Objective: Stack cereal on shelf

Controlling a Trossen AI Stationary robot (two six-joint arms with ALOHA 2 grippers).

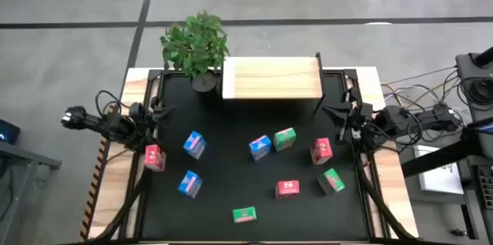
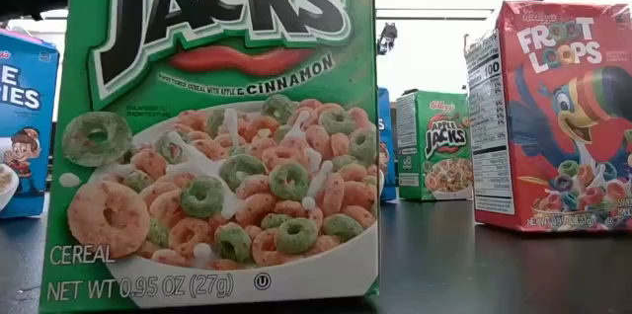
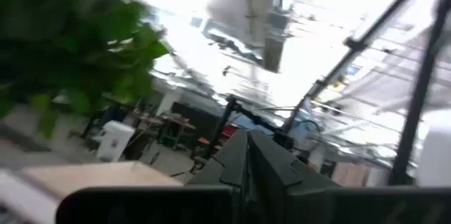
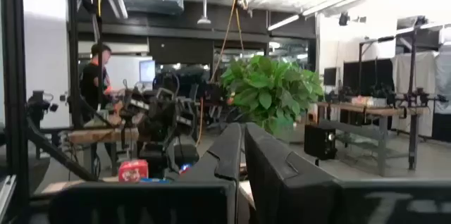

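Across the middle of the high view the black bench (image 1: 231, 122) takes up most of the frame, and everything on it suggests the task has not begun. At upper centre the shelf (image 1: 271, 78) stands with its pale top bare; no box rests on it. All nine cereal boxes sit below it on the bench, scattered and apart from one another: a red box (image 1: 154, 156) at mid left, two blue boxes (image 1: 194, 144) (image 1: 189, 184) beside it, a blue box (image 1: 259, 147) and green box (image 1: 284, 139) nearly touching at centre, a red box (image 1: 321, 150) and a green box (image 1: 332, 181) at mid right, a red box (image 1: 287, 189) lower centre, and the green box (image 1: 244, 214) lowest of all. So all nine still have to be picked and stacked.

Both arms wait at the bench's side edges. The left end effector (image 1: 159, 112) sits at mid left, near the potted plant (image 1: 196, 42), its fingers together and empty. The right end effector (image 1: 339, 114) sits at mid right, just below the shelf's right end, fingers likewise together and holding nothing.

Only the high view gives the layout. The low view adds the box faces: a green Apple Jacks box (image 2: 212, 126) filling its left half, and a red Froot Loops box (image 2: 553, 117) at right. The right wrist view shows the room beyond, with a person (image 4: 93, 83) at upper left, while the left wrist view is blurred foliage and ceiling.
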